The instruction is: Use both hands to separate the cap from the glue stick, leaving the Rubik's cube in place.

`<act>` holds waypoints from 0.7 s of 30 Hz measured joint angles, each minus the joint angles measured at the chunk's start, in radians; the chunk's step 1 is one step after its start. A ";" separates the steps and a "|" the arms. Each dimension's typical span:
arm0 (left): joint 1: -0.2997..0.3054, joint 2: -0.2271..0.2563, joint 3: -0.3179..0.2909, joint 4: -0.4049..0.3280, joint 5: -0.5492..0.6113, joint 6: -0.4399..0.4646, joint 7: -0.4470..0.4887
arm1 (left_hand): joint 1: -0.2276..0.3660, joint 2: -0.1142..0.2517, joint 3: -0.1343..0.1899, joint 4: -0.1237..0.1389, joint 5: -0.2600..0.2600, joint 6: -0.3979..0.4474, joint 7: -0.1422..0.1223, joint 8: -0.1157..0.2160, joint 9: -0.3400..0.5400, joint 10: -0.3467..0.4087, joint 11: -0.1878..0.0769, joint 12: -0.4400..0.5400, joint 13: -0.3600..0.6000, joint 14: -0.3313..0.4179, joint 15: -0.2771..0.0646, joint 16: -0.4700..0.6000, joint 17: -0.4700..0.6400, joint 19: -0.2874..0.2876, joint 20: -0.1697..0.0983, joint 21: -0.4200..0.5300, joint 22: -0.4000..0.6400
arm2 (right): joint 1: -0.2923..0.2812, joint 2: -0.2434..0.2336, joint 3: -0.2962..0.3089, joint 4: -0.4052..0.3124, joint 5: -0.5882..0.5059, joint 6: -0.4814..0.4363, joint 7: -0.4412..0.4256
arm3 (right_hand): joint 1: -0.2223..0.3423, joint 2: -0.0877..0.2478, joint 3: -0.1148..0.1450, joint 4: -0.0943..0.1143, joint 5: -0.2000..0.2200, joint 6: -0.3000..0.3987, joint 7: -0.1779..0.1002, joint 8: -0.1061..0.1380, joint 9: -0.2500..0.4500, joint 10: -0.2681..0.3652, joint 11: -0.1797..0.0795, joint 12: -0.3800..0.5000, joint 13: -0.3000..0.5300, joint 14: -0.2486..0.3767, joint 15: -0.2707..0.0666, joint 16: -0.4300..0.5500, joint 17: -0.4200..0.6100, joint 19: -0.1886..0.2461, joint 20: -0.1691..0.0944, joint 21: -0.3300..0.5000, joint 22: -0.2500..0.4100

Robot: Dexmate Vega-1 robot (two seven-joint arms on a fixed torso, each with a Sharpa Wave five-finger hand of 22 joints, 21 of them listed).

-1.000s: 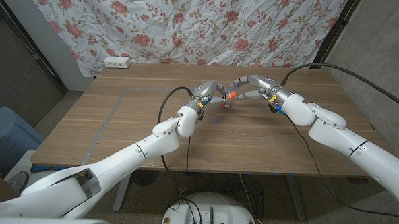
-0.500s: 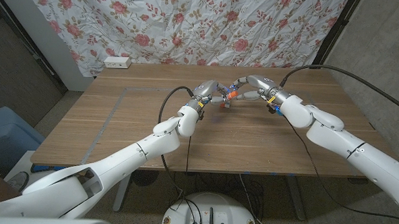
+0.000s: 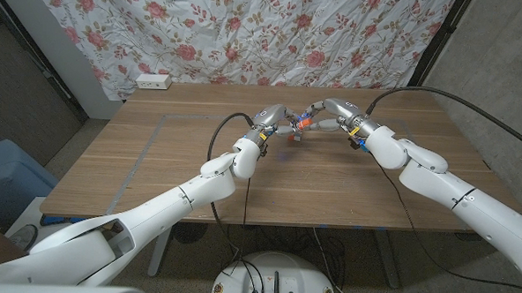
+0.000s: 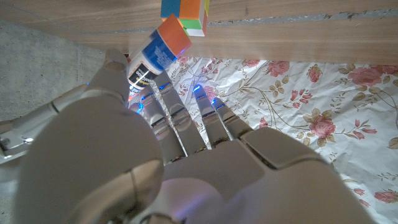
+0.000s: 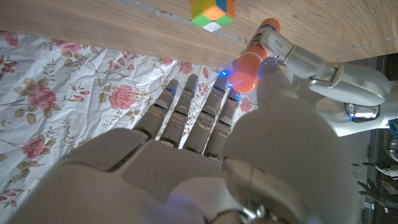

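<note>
Over the far middle of the bench (image 3: 154,159), my left hand (image 3: 271,119) and right hand (image 3: 331,109) both hold the glue stick (image 3: 299,123). It lies lengthwise between them, orange cap (image 5: 245,72) toward my right, cube (image 5: 213,11) below.

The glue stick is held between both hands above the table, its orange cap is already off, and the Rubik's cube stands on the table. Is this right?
Not quite: the orange cap is still on the glue stick, as the left wrist view shows. The rest holds: the left hand and right hand hold it above the table, where the Rubik's cube stands.
</note>
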 measured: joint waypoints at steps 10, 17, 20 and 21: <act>0.008 0.006 -0.001 -0.015 0.006 0.000 0.002 | 0.000 0.000 0.000 0.000 0.001 0.000 0.000 0.004 0.000 0.001 -0.001 0.000 0.000 0.000 0.000 0.000 0.000 0.000 0.000 0.000 0.000 | -0.014 -0.003 0.009 -0.012 -0.001 -0.008 -0.017 | 0.000 0.000 0.000 0.000 0.000 0.080 0.000 0.038 0.000 0.053 -0.011 0.011 0.008 0.029 0.003 0.024 0.006 0.007 -0.007 -0.005 0.000; 0.012 0.009 -0.003 -0.023 0.009 -0.001 0.003 | 0.000 0.000 0.000 0.000 0.001 0.000 0.000 0.004 0.000 0.001 -0.001 0.000 -0.001 0.000 0.000 0.000 0.000 0.000 0.000 0.000 0.000 | -0.023 -0.004 0.015 -0.019 -0.001 -0.010 -0.034 | 0.008 0.008 0.000 0.000 0.000 0.120 -0.003 0.062 0.005 0.091 -0.019 0.027 0.017 0.046 -0.001 0.043 0.010 0.012 -0.013 -0.005 0.000; 0.015 0.010 -0.005 -0.026 0.011 -0.002 0.003 | 0.000 0.000 0.000 0.000 0.001 0.000 0.000 0.004 0.000 0.001 -0.001 0.000 -0.001 0.000 0.000 0.000 0.000 0.000 0.000 0.000 0.000 | -0.027 -0.004 0.017 -0.020 -0.001 -0.010 -0.044 | 0.012 0.012 0.000 0.000 0.000 0.131 -0.002 0.064 0.005 0.100 -0.021 0.027 0.017 0.059 -0.002 0.048 0.010 0.016 -0.016 -0.005 0.000; 0.015 0.010 -0.005 -0.026 0.011 -0.002 0.003 | 0.000 0.000 0.000 0.000 0.001 0.000 0.000 0.004 0.000 0.001 -0.001 0.000 -0.001 0.000 0.000 0.000 0.000 0.000 0.000 0.000 0.000 | -0.027 -0.004 0.017 -0.020 -0.001 -0.010 -0.044 | 0.012 0.012 0.000 0.000 0.000 0.133 0.000 0.070 0.005 0.111 -0.021 0.027 0.019 0.059 -0.002 0.052 0.010 0.017 -0.017 -0.005 0.000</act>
